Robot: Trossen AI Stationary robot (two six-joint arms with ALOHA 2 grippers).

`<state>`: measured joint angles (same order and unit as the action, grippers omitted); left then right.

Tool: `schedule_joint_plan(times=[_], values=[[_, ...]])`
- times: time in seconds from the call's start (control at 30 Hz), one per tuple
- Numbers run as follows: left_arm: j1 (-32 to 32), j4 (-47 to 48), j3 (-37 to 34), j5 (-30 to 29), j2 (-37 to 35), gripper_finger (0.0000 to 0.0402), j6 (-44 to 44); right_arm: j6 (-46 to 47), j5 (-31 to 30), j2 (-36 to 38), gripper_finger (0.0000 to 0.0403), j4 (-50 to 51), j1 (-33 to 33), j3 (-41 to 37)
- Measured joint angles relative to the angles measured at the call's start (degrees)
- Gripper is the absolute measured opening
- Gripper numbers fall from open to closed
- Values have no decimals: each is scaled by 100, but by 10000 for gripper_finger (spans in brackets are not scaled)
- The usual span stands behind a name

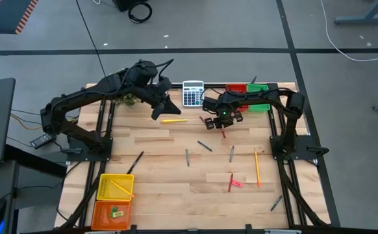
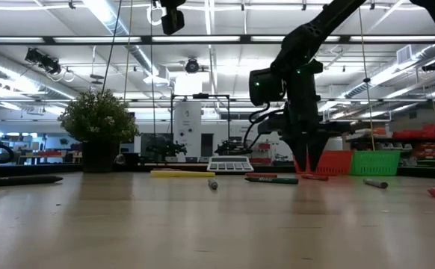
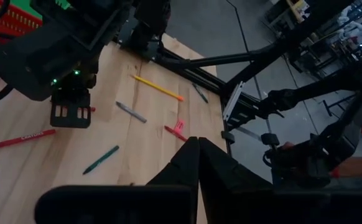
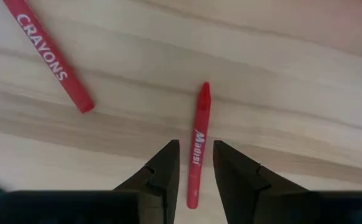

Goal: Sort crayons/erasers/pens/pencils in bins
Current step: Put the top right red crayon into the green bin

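Note:
My right gripper (image 4: 196, 152) is open and points down at the far middle of the table (image 1: 223, 121). Its fingers stand on either side of a red crayon (image 4: 197, 146) that lies flat on the wood, with a gap on each side. A second red crayon (image 4: 50, 56) lies just beside it. My left gripper (image 3: 198, 142) is shut and empty, hovering above the bright yellow pen (image 1: 174, 120). The red bin (image 1: 236, 87) and green bin (image 1: 257, 87) stand behind the right arm. The yellow bin (image 1: 114, 186) and orange bin (image 1: 112, 213) sit at the near left corner.
A grey calculator (image 1: 192, 93) and a plant (image 1: 127, 99) stand at the far edge. Grey-green crayons (image 1: 204, 145) (image 1: 187, 156) (image 1: 232, 153), a pencil (image 1: 256, 168), a red crayon (image 1: 230, 182) with a pink eraser (image 1: 236, 184), and black pens (image 1: 135, 162) (image 1: 277, 203) lie scattered mid-table.

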<state>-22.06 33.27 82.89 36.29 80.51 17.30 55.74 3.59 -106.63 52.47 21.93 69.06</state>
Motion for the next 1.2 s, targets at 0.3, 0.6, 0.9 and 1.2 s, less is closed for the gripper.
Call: schedule_joint_plan(times=[0.3,0.6,0.9,1.2], values=[[0,-1,0,-52,4,22,4,-78,24,-203,103,-120,59,-9],[0,-5,0,-65,7,12,123,-12,121,-229,65,-232,58,-76],[0,-3,0,-66,7,20,155,-13,141,-229,41,-229,42,-83],[0,-3,0,-66,7,9,160,-21,139,-172,42,-197,42,-104]])
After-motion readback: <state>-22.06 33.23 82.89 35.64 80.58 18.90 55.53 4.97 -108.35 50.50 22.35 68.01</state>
